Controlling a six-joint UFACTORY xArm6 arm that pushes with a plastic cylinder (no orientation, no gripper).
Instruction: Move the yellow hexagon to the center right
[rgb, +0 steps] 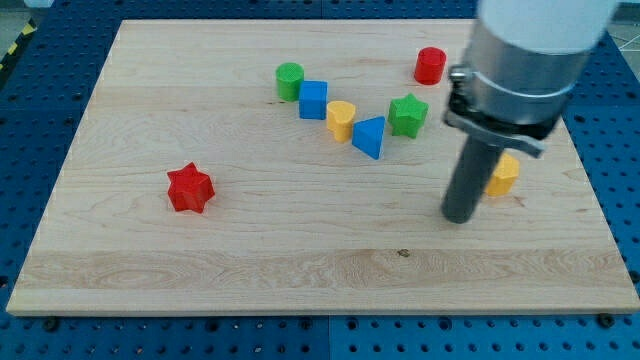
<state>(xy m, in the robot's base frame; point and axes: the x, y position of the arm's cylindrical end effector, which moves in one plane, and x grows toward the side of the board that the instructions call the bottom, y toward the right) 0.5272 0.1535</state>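
The yellow hexagon (504, 175) lies at the view's right, about mid-height on the wooden board (250, 260), partly hidden behind my rod. My tip (458, 216) rests on the board just left of and slightly below the yellow hexagon, close to it or touching. A second yellow block (341, 119), rounded in shape, sits near the board's top middle.
A green cylinder (289, 80), a blue cube (313, 99), a blue triangular block (370, 137) and a green star (407, 114) cluster around the second yellow block. A red cylinder (430, 65) sits at the top right. A red star (190, 188) lies at the left.
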